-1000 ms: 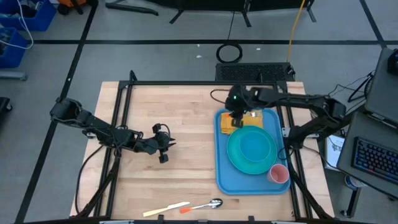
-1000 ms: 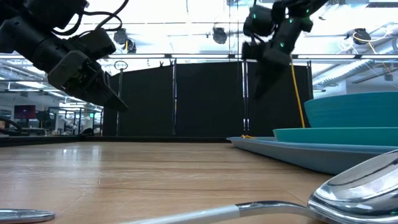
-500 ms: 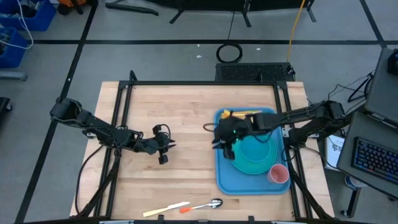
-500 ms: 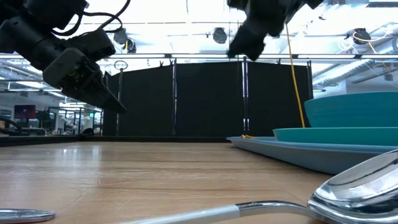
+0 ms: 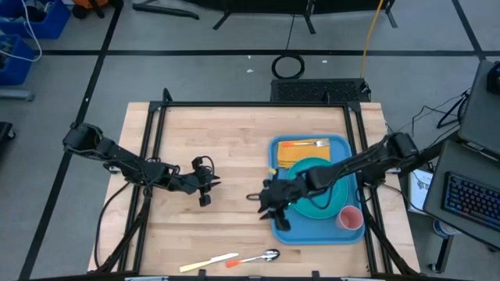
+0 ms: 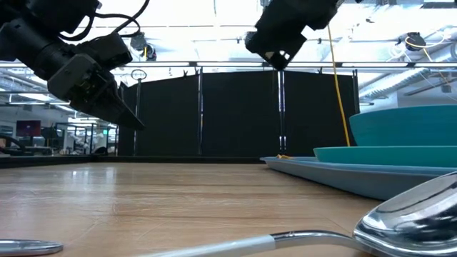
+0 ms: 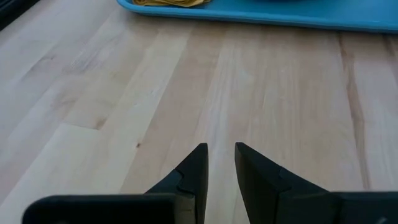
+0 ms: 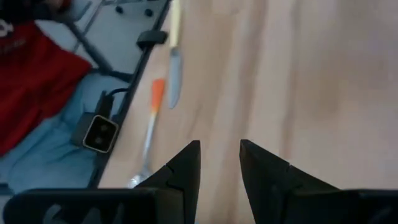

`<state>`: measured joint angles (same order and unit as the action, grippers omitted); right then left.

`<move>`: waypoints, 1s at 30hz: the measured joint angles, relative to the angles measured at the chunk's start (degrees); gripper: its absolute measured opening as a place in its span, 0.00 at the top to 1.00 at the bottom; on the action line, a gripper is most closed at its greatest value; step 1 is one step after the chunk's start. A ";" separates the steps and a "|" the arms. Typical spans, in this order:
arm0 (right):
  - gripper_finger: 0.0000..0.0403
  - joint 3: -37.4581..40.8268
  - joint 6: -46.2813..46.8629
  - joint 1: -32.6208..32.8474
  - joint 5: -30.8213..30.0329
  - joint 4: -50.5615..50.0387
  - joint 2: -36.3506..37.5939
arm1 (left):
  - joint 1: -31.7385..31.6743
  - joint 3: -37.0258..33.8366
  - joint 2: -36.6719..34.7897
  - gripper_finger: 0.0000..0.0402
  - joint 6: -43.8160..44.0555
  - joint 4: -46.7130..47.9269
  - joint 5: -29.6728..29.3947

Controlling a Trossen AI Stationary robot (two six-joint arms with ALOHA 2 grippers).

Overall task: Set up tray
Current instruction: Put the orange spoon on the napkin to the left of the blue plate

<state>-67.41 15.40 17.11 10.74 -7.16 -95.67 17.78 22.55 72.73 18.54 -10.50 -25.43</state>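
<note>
We count one blue tray [image 5: 280, 226] on the wooden table [image 5: 226, 140], lying toward three o'clock from the table's middle. On it sit one round turquoise plate [image 5: 332, 204], one pink cup [image 5: 349, 218] at the tray's five o'clock corner, and one yellow-orange napkin [image 5: 306, 145] at its twelve o'clock end with one fork [image 5: 312, 143] lying across it.

At the table's six o'clock edge we see two more utensils, off the tray: one spoon [image 5: 264, 256] with an orange handle and one knife [image 5: 208, 262] with a pale yellow handle, lying nearly end to end.

There are two arms. The right gripper [image 5: 264, 204] hangs above the table just off the tray's nine o'clock rim, its arm stretching across the plate; in its wrist view its two fingers [image 8: 181, 163] stand a little apart with nothing between them, and the knife and spoon show beyond them. The left gripper [image 5: 208, 184] waits above the bare wood at about nine o'clock from the tray, well apart from it; its fingers [image 7: 194, 163] show a narrow gap and grip nothing.
</note>
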 joint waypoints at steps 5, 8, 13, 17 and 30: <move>0.74 -7.78 -1.38 2.81 1.32 -7.61 -7.25 | 0.00 0.00 0.00 0.79 1.21 0.03 0.07; 0.74 -11.80 -2.35 3.38 1.35 -11.23 -10.72 | 0.00 0.00 0.00 0.79 2.17 0.22 0.42; 0.74 -13.55 -3.04 3.23 1.38 -11.15 -12.47 | 0.02 0.00 0.00 0.79 3.93 0.26 0.44; 0.74 -13.55 -3.04 2.65 1.26 -11.33 -12.12 | 0.02 0.00 0.00 0.79 4.49 0.26 0.53; 0.74 -13.58 -8.97 0.74 -7.88 -7.19 -11.57 | 0.02 0.00 0.00 0.79 4.49 -0.48 1.18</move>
<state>-80.99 6.42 17.85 2.86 -14.35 -107.24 17.80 22.55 72.73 23.03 -10.98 -24.25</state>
